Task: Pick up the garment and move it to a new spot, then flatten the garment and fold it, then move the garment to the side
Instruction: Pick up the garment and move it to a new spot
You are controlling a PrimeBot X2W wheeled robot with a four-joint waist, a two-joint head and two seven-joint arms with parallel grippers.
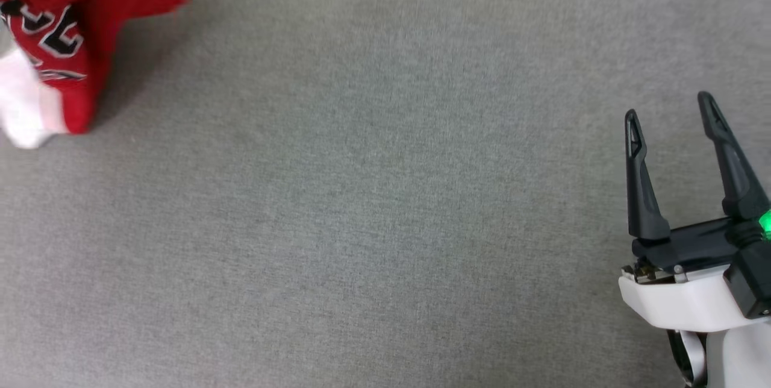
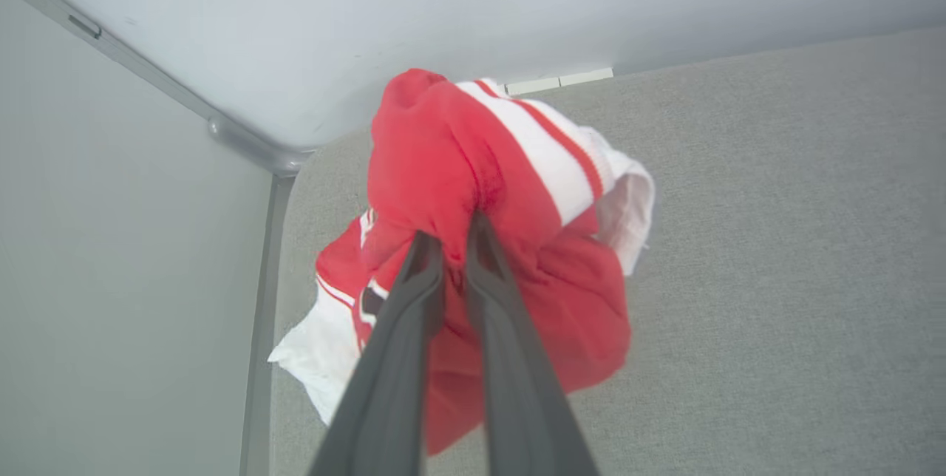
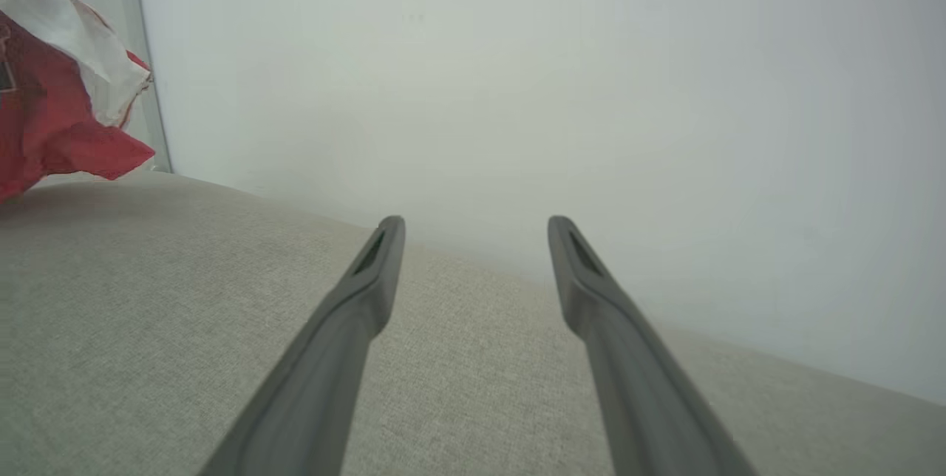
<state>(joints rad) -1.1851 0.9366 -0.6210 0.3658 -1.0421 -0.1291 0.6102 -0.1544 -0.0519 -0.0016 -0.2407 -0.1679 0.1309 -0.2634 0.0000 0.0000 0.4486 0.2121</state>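
Garment [image 2: 443,151] hangs bunched, pinched in our left tool [image 2: 451,228] over the grey surface [image 1: 385,195]; our right tool [image 1: 668,105] stands spread, well apart from it.

**Dark fingers on a white wrist**

The right gripper [image 1: 668,105] has two long, matte black plastic fingers [image 1: 641,195] that taper to rounded tips, each with a narrow slot-shaped recess near the end. They rise from a glossy black crossbar [image 1: 692,243] set on a smooth, rounded white plastic wrist shell [image 1: 668,303]. A small green light [image 1: 766,222] glows at its edge. Bare metal fittings [image 1: 647,272] show at the seam, and a pale grey flat cable [image 1: 696,358] loops beneath. The left gripper [image 2: 452,228] has the same dark, tapered shape.
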